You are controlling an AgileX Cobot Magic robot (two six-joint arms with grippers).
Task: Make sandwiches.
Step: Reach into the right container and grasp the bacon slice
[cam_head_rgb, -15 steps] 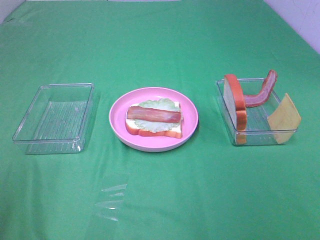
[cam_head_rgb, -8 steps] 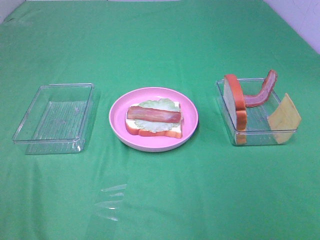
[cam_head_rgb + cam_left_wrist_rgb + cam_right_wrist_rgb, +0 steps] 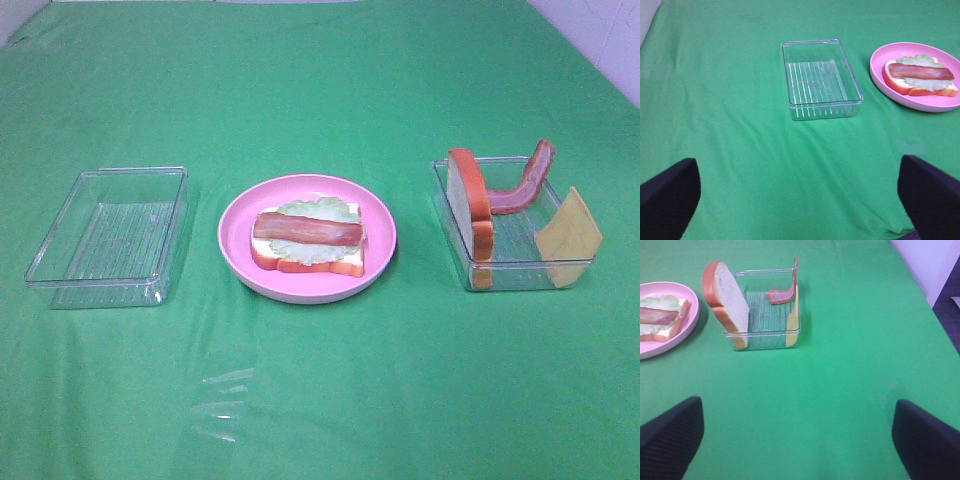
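Open-faced sandwich (image 3: 300,262), lettuce (image 3: 325,210) and one bacon strip (image 3: 305,230) on top, lies on the pink plate (image 3: 235,255) mid-table; right-hand tray (image 3: 515,272) at its 3 o'clock holds an upright bread slice (image 3: 470,205), a curled bacon piece (image 3: 520,190) and a leaning cheese square (image 3: 568,238), left-hand tray (image 3: 60,270) at 9 o'clock — left gripper (image 3: 800,200) and right gripper (image 3: 799,437) both spread wide, holding nothing.

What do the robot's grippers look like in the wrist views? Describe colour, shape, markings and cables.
Only the finger ends show. The left gripper has two plain matte black fingers with rounded corners; the right gripper looks the same. No markings or cables are visible, and the high view shows no arms.
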